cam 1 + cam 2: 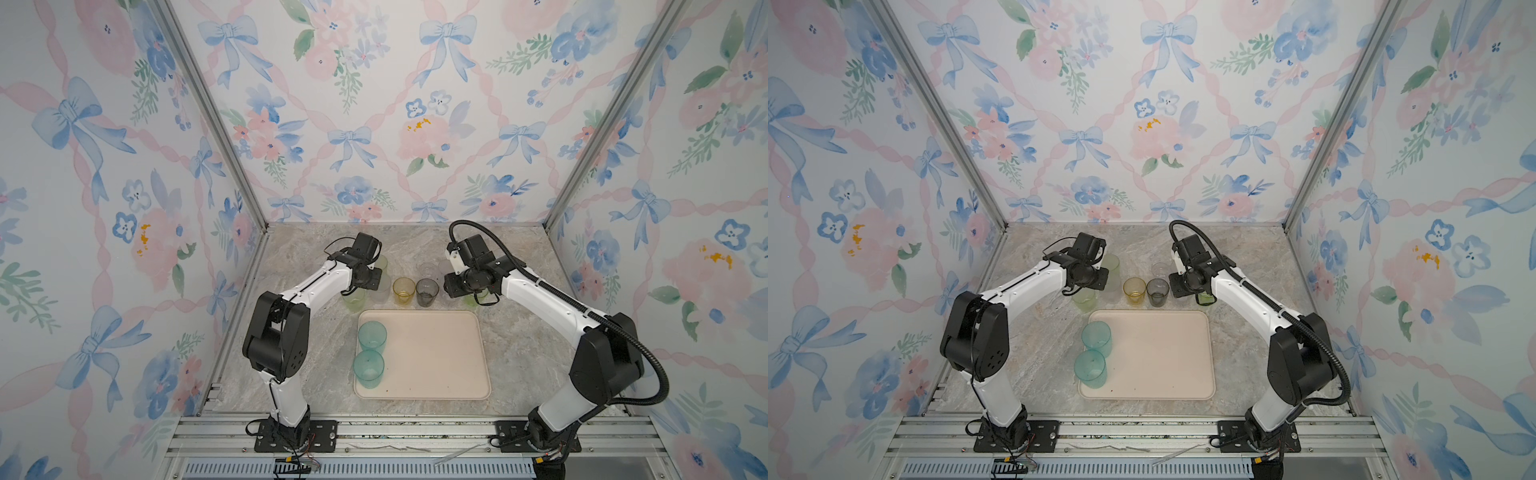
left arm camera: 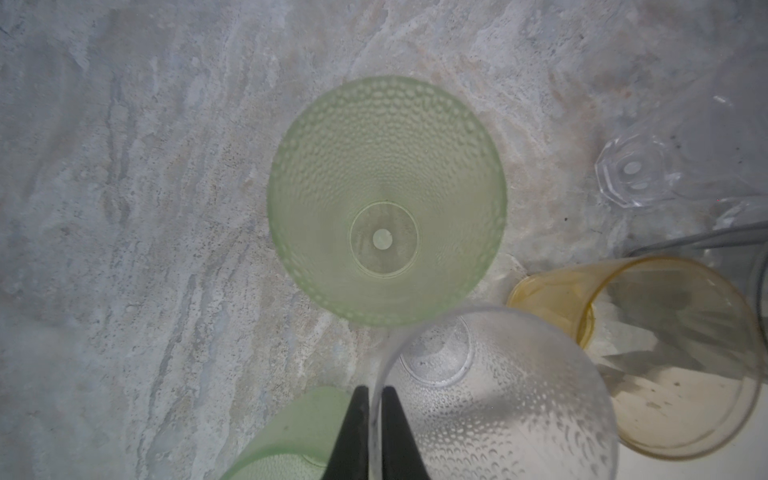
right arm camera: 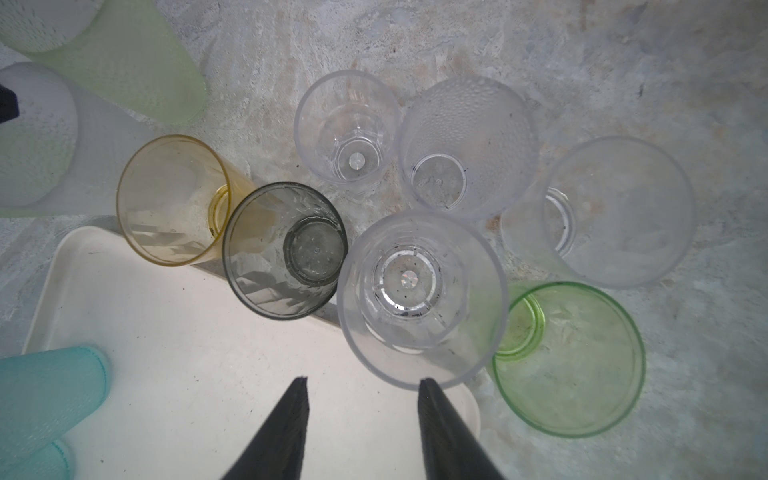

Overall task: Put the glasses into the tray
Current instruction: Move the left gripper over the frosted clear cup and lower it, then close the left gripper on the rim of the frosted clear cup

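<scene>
Big cream tray [image 1: 436, 361] lies just on the near side of the left claw [image 2: 375, 389] and under the tips of the right claw [image 3: 363, 379], two teal tumblers [image 1: 372, 336] on it. Left one's pinching a clear dimpled tumbler [image 2: 498, 395] by its rim; right one's spread open.

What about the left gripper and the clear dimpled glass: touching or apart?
Touching. The left wrist view shows the left gripper shut on the clear dimpled glass, one finger inside its rim wall and one outside, with no gap.

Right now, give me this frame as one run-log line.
left gripper: shut on clear dotted tumbler rim | right gripper: open, holding nothing | tray: two teal tumblers inside | other glasses: on table
</scene>
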